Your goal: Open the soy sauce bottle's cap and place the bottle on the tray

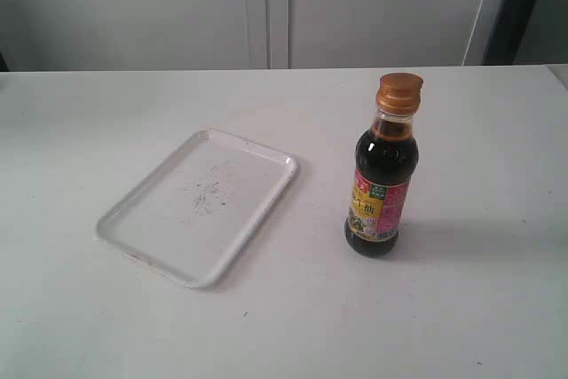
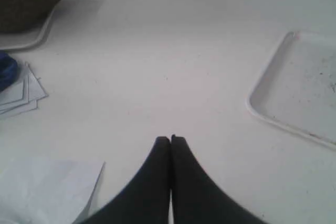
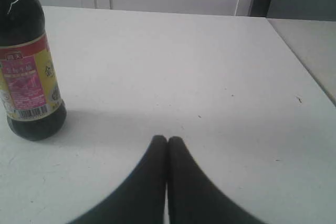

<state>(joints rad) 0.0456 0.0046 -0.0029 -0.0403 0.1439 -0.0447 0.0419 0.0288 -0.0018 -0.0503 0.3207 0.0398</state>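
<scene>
My 2 grippers, left gripper (image 2: 170, 139) and right gripper (image 3: 167, 139), sit pressed closed and empty, while the soy sauce bottle (image 1: 382, 169) stands upright beside the tray (image 1: 133, 212), its cap (image 1: 398, 92) down. A tall, narrow bottle could tip if I push the cap off-centre. Neither arm shows in the exterior view, and the cap's hinge side is unclear.

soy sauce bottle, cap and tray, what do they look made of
Soy sauce bottle: clear and glossy, glass or hard plastic; the dark liquid shows through. Cap: golden-orange, ridged, looks moulded plastic. Tray: white, smooth, probably plastic, with rounded corners and scuffs.
</scene>
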